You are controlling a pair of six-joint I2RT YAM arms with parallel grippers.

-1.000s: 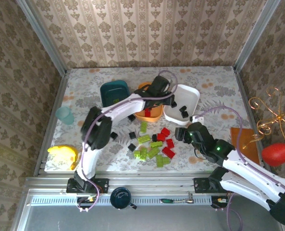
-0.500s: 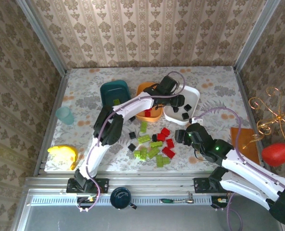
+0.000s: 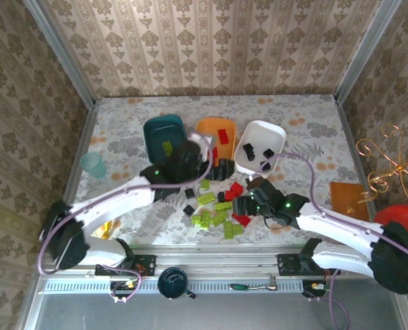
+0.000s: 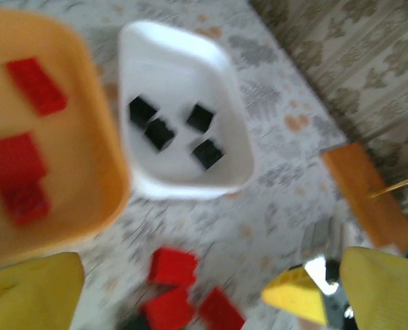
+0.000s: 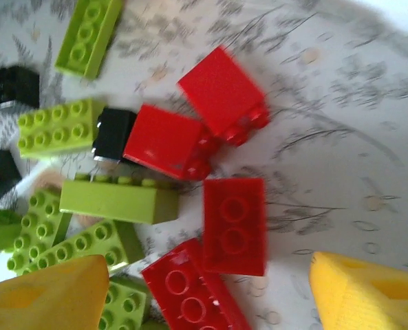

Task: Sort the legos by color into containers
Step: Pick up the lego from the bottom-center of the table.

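Both arms were built alike, with long glossy white links between chunky black joint housings. The left arm [image 3: 114, 201] lay in the lower left of the overhead picture and the right arm [image 3: 338, 230] in the lower right, each with a small green light glowing on its black wrist block. A thin lilac cable [image 3: 293, 157] looped loosely along each arm, and each arm stood on a black base plate [image 3: 131, 265] near the bottom edge. The left gripper [image 4: 210, 282] and the right gripper [image 5: 207, 295] carried blunt, bright yellow fingers [image 5: 49, 295] with smooth, softly rounded faces.
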